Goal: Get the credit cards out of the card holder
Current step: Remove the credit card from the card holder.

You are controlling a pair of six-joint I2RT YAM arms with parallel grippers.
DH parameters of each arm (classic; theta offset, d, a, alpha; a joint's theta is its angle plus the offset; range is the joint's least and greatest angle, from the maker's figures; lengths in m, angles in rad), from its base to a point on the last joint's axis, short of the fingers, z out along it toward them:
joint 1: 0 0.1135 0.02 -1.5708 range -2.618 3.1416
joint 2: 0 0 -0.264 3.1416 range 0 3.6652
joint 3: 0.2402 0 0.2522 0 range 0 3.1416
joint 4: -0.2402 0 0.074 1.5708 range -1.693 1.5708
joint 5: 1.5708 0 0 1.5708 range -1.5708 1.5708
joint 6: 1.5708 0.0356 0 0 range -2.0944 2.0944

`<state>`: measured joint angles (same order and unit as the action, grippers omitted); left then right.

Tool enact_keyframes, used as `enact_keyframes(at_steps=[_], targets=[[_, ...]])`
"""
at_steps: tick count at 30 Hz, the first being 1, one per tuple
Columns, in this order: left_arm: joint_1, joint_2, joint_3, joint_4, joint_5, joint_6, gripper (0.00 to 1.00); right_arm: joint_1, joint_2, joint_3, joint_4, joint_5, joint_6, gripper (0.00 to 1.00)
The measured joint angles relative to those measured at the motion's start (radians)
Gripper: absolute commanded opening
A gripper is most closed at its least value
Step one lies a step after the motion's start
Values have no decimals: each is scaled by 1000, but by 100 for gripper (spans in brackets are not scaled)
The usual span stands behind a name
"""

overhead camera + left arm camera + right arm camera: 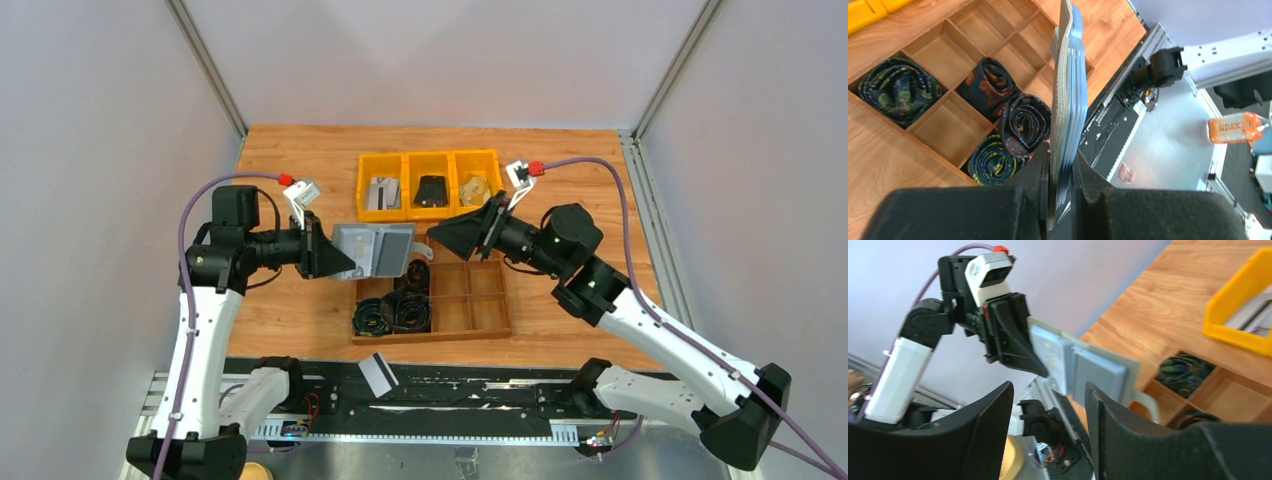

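My left gripper (343, 264) holds the grey card holder (372, 251) unfolded in the air over the table, its jaws shut on the holder's left end. In the left wrist view the holder (1062, 95) shows edge-on between the fingers, with several bluish card edges (1078, 100) stacked against it. My right gripper (434, 235) is open, its tips just off the holder's right edge with nothing between them. Its wrist view shows the holder (1131, 371) facing it, cards (1097, 371) in the pockets. One striped credit card (377, 374) lies on the black base rail.
Three yellow bins (430, 160) stand at the back. A wooden divided tray (470, 325) lies under the holder, with rolled dark patterned ties (390, 312) in its left compartments. The arm bases and the black rail (470, 405) run along the near edge.
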<state>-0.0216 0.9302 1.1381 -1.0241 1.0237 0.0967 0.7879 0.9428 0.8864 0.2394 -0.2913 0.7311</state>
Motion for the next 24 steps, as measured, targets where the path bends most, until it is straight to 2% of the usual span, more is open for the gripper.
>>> enact_keyframes(at_steps=[3,7,11,17,20,24], targets=[[0,-31,-38,95,-27,-103,0,29,68,33,44,-76,48,55],[0,-39,-71,177,-43,-207,0,81,235,53,128,-192,114,55],[0,-29,-84,193,-16,-251,0,98,362,53,180,-256,159,54],[1,-32,-105,192,65,-262,2,100,446,79,249,-337,196,52],[6,-33,-106,192,110,-261,2,100,463,99,267,-369,203,47],[12,-42,-106,193,146,-257,2,94,466,99,285,-400,221,35]])
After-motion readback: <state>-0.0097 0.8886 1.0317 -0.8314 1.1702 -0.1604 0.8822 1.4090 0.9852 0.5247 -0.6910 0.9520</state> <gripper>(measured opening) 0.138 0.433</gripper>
